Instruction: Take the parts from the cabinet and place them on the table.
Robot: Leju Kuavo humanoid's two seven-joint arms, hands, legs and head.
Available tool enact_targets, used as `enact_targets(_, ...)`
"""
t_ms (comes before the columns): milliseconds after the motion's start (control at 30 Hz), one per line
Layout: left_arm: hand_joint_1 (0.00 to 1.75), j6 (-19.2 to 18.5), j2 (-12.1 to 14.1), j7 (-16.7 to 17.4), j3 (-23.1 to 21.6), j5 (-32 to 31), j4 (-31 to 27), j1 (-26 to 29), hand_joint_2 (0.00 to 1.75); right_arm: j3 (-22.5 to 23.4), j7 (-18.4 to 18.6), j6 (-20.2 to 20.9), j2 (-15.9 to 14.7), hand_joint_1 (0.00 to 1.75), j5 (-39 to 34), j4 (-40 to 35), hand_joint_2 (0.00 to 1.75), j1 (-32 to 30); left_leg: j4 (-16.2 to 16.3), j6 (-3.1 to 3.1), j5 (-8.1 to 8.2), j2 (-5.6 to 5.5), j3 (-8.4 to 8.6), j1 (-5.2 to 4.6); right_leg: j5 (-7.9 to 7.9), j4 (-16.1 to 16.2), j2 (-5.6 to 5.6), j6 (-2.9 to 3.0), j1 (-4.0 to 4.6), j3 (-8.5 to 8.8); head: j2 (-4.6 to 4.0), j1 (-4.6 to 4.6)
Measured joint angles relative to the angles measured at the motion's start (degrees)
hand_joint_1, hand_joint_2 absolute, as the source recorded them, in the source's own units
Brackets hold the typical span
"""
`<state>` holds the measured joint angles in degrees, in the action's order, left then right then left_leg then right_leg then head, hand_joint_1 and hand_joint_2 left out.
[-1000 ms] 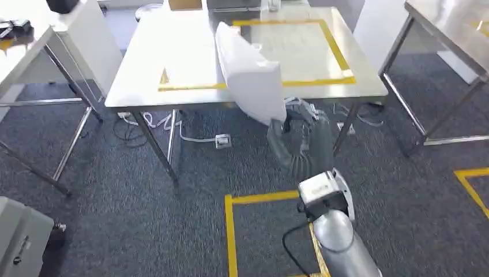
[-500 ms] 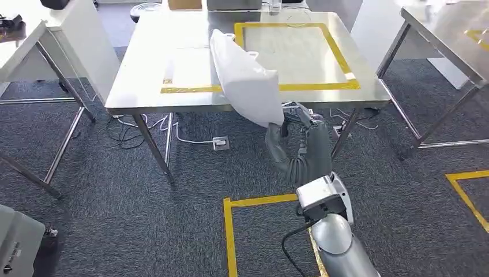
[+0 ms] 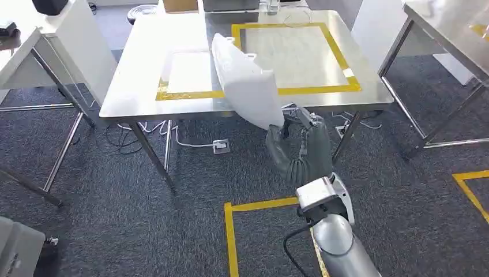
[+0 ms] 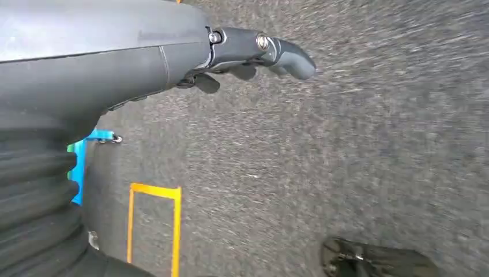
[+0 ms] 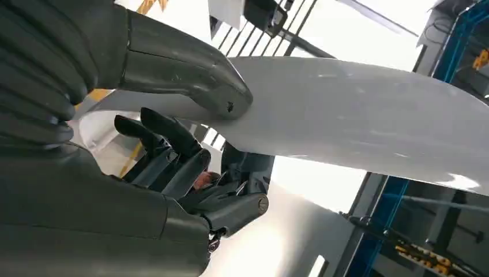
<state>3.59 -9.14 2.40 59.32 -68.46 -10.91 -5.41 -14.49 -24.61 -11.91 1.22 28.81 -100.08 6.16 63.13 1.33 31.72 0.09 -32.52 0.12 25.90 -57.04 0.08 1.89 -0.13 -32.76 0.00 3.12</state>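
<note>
While the table (image 3: 138, 86) draws nearer as the robot steps in, the right hand (image 3: 300, 141) keeps gripping the white part (image 3: 245, 81) above its front edge; the left hand (image 4: 254, 52) hangs empty, fingers loosely curled.

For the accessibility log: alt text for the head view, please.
The right hand holds a white part up in front of a steel table marked with a yellow tape rectangle. Grey carpet lies below, with more yellow tape on the floor by the arm.
</note>
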Motion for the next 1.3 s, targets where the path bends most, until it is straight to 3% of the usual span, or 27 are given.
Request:
enact_targets(67, 0.0, 0.0, 0.07, 0.0, 0.0, 0.0, 0.0, -0.02, 1.75, 0.0, -0.02, 0.02, 0.0, 1.75, 0.0, 0.09, 1.75, 0.02, 8.83, 0.61, 3.08, 0.01, -5.27, 0.33, 0.66, -0.07, -0.07, 0.12, -0.06, 0.61, 0.0, 0.07)
enact_targets(100, 0.0, 0.0, 0.18, 0.04, -0.02, 0.0, 0.0, 0.06, 1.75, 0.0, 0.0, 0.04, 0.0, 1.75, 0.0, 0.22, 1.75, -0.03, 12.24, 0.85, 3.61, 0.02, -7.66, 0.43, 1.12, -0.16, -0.02, 0.1, -0.1, 0.92, 0.0, 0.02)
enact_targets(133, 0.0, 0.02, 0.2, 0.15, 0.0, 0.02, 0.0, 0.2, 1.75, 0.0, 0.0, 0.04, 0.0, 1.75, 0.0, 0.33, 1.75, -0.05, 13.53, 0.98, 2.81, 0.02, -9.17, 0.48, 1.6, -0.3, 0.12, 0.04, -0.19, 1.36, -0.02, 0.05)
enact_targets(167, 0.0, 0.0, 0.31, 0.15, 0.0, 0.04, 0.0, 0.25, 1.75, 0.0, 0.02, 0.04, 0.0, 1.75, 0.0, 0.42, 1.75, -0.05, 11.64, 1.06, 0.44, 0.02, -8.98, 0.53, 2.15, -0.43, 0.24, -0.16, -0.32, 1.96, 0.0, 0.05)
enact_targets(233, 0.0, 0.02, 0.48, 0.13, 0.0, 0.04, -0.02, 0.22, 1.75, 0.0, 0.02, 0.04, 0.02, 1.75, 0.0, 0.46, 1.75, -0.03, 2.47, 1.2, -5.94, 0.05, -5.62, 0.69, 3.41, -0.69, 0.3, -0.65, -0.6, 3.45, 0.0, 0.02)
enact_targets(267, 0.0, 0.02, 0.5, 0.11, 0.0, 0.07, -0.02, 0.24, 1.75, 0.0, 0.02, 0.07, 0.02, 1.75, 0.0, 0.46, 1.75, 0.02, -1.55, 1.24, -8.01, 0.06, -4.2, 0.84, 4.04, -0.82, 0.28, -0.96, -0.63, 3.87, 0.0, 0.0)
enact_targets(300, 0.0, 0.0, 0.44, 0.09, -0.02, 0.07, 0.07, 0.19, 1.75, 0.0, 0.02, 0.07, 0.02, 1.75, 0.0, 0.55, 1.75, 0.2, -2.42, 1.16, -6.58, -0.05, -3.09, 0.47, 4.71, -1.08, 0.38, -1.54, -0.21, 3.71, -0.02, -0.39)
enact_targets(333, 0.0, 0.0, 0.42, 0.09, -0.02, 0.11, 0.07, 0.02, 1.75, 0.0, 0.09, 0.09, 0.02, 1.75, 0.0, 0.59, 1.75, 0.32, -2.96, -0.03, -5.92, -0.1, -2.88, 0.69, 4.81, -1.1, 0.48, -1.75, -0.14, 3.5, 0.0, -0.35)
enact_targets(433, 0.0, 0.0, 0.39, 0.06, -0.02, 0.24, 0.05, 0.14, 1.75, -0.04, 0.11, 0.02, 0.02, 1.75, 0.02, 0.63, 1.75, 0.54, -3.19, -1.18, -5.4, -0.35, -2.58, 0.78, 4.74, -1.52, 0.46, -2.27, -0.16, 4.16, 0.0, -0.06)
enact_targets(467, 0.0, 0.0, 0.44, 0.09, 0.0, 0.26, 0.02, 0.22, 1.75, -0.04, 0.13, 0.02, 0.02, 1.75, 0.0, 0.63, 1.75, 0.62, -3.44, -1.56, -5.14, -0.28, -2.05, 0.82, 4.84, -3.17, 0.23, -2.52, -0.28, 3.39, 0.0, 0.02)
enact_targets(533, 0.0, 0.0, 0.48, 0.07, 0.0, 0.28, 0.02, 0.03, 1.75, -0.04, 0.15, 0.02, 0.02, 1.75, 0.0, 0.79, 1.75, 1.19, -3.46, -2.17, -4.63, -0.31, -1.54, 0.8, 6.59, -10.2, 0.16, -3.0, -0.33, -0.93, 0.0, 0.05)
enact_targets(600, 0.0, 0.0, 0.48, 0.07, -0.02, 0.28, 0.02, 0.03, 1.75, -0.04, 0.2, 0.04, 0.02, 1.75, 0.0, 1.2, 1.75, 1.18, -3.45, -2.32, -3.89, -0.32, -1.05, 0.66, 9.76, -17.68, 0.17, -3.19, -0.31, -6.45, 0.0, 0.07)
enact_targets(633, 0.0, 0.0, 0.48, 0.09, -0.02, 0.28, 0.02, 0.11, 1.75, -0.04, 0.2, 0.09, 0.0, 1.75, 0.0, 1.38, 1.75, 1.19, -3.43, -2.32, -3.53, -0.34, -0.68, 0.6, 9.79, -19.28, 0.16, -3.13, -0.31, -8.31, 0.0, 0.09)
enact_targets(667, 0.0, 0.0, 0.48, 0.11, -0.02, 0.28, 0.02, 0.17, 1.75, -0.04, 0.24, 0.09, 0.0, 1.75, 0.0, 1.64, 1.75, 1.26, -3.43, -2.29, -3.14, -0.37, -0.12, 0.51, 8.07, -18.17, 0.16, -2.92, -0.27, -8.74, 0.0, 0.07)
enact_targets(700, 0.0, 0.0, 0.48, 0.13, -0.02, 0.28, 0.02, 0.16, 1.75, -0.04, 0.24, 0.2, 0.0, 1.75, 0.0, 1.9, 1.75, 1.48, -3.43, -2.26, -2.7, -0.4, 0.52, 0.45, 5.13, -14.78, 0.16, -2.58, -0.19, -7.96, 0.0, 0.07)
enact_targets(767, 0.0, 0.0, 0.44, 0.11, -0.02, 0.26, 0.02, 0.07, 1.75, -0.04, 0.52, 0.53, 0.0, 1.75, 0.0, 2.51, 1.75, 2.37, -3.47, -2.09, -1.86, -0.39, 1.83, 0.3, -1.6, -4.99, 0.11, -1.5, 0.21, -4.59, 0.0, 0.07)
enact_targets(800, 0.0, 0.0, 0.33, 0.11, -0.02, 0.22, 0.05, 0.06, 1.75, -0.04, 0.61, 0.72, -0.02, 1.75, 0.0, 2.91, 1.75, 2.88, -3.55, -1.92, -1.55, -0.36, 1.91, 0.26, -1.31, -3.17, -0.01, -0.97, 0.6, -3.85, -0.02, -0.04)
enact_targets(833, 0.0, 0.0, 0.31, 0.13, -0.02, 0.02, 0.02, -0.03, 1.75, -0.04, 1.03, 1.18, -0.07, 1.75, 0.02, 3.62, 1.75, 3.67, -3.56, -1.49, -1.29, -0.45, 2.2, 0.18, 2.13, -2.78, 0.07, -0.83, 0.92, -4.01, 0.0, 0.11)
enact_targets(900, 0.0, -0.26, 0.26, 0.17, -0.04, -0.18, 0.02, -0.18, 1.75, -0.02, 1.4, 1.38, -0.15, 1.75, 0.28, 4.7, 1.75, 4.6, -3.1, -0.63, -1.39, -0.17, 2.85, 0.17, -0.03, -1.91, 0.21, -0.48, 0.96, -3.29, 0.0, 0.07)
enact_targets(967, 0.0, -0.61, 0.31, 0.17, -0.15, -0.57, 0.0, -0.42, 1.75, 0.02, 2.36, 2.19, -0.24, 1.75, 0.74, 6.58, 1.75, 6.49, -2.47, -0.08, -1.02, -0.11, 2.67, 0.11, -0.36, -1.29, 0.23, -0.03, 0.22, -1.56, 0.0, 0.11)
enact_targets(1000, 0.0, -0.66, 0.24, 0.11, -0.26, -0.66, 0.0, -0.66, 1.75, 0.04, 2.7, 2.34, -0.35, 1.75, 1.31, 8.16, 1.75, 8.0, 0.01, 0.03, -0.98, -0.19, 1.71, 0.13, -0.2, -1.25, 0.19, 0.24, 0.17, -1.06, 0.0, -0.1)
enact_targets(1033, 0.0, -0.81, 0.15, 0.11, -0.39, -0.81, 0.02, -0.96, 1.75, 0.13, 3.46, 2.6, -0.39, 1.75, 1.84, 10.0, 1.75, 9.86, 4.22, 0.38, -0.15, -0.21, -0.87, 0.21, 0.05, -1.26, 0.18, 0.51, 0.13, -0.83, 0.0, -0.44)
enact_targets(1133, 0.0, -1.22, 0.2, 0.3, -0.72, -1.35, 0.02, -1.12, 1.75, 0.96, 5.46, 3.32, -0.68, 1.75, 3.84, 17.05, 1.75, 14.27, 12.63, 0.56, 4.13, -0.19, -7.58, 0.35, 0.98, -1.28, 0.31, 0.53, 0.21, -0.02, 0.0, -0.39)
enact_targets(1167, 0.0, -1.38, 0.2, 0.64, -0.94, -1.51, 0.02, -1.06, 1.75, 1.18, 6.01, 3.32, -0.9, 1.75, 4.68, 19.58, 1.75, 16.15, 12.31, 0.67, 3.88, -0.19, -8.4, 0.36, 1.33, -1.33, 0.43, 0.48, 0.2, 0.39, 0.0, -0.33)
enact_targets(1200, 0.0, -1.57, 0.22, 0.81, -1.16, -1.75, 0.02, -1.09, 1.75, 1.46, 6.91, 3.23, -1.18, 1.75, 5.84, 23.23, 1.75, 18.38, 9.82, 0.68, 2.03, -0.19, -8.25, 0.36, 1.75, -1.39, 0.53, 0.37, 0.18, 0.91, 0.0, -0.37)
enact_targets(1267, 0.0, -1.88, 0.33, 1.25, -1.71, -2.08, 0.0, -1.53, 1.75, 2.16, 8.59, 2.36, -1.71, 1.75, 9.01, 30.99, 1.75, 23.96, 0.4, 0.7, -5.5, -0.16, -5.94, 0.35, 2.8, -1.64, 0.53, -0.05, 0.06, 1.98, 0.0, -0.37)
enact_targets(1300, 0.0, -1.92, 0.31, 1.42, -1.88, -2.29, 0.04, -1.61, 1.75, 2.58, 8.72, 1.75, -2.01, 1.75, 10.11, 34.74, 1.75, 26.37, -3.0, 0.35, -8.79, -0.04, -5.48, 0.34, 3.27, -1.79, 0.46, -0.36, 0.11, 1.77, 0.0, -0.45)
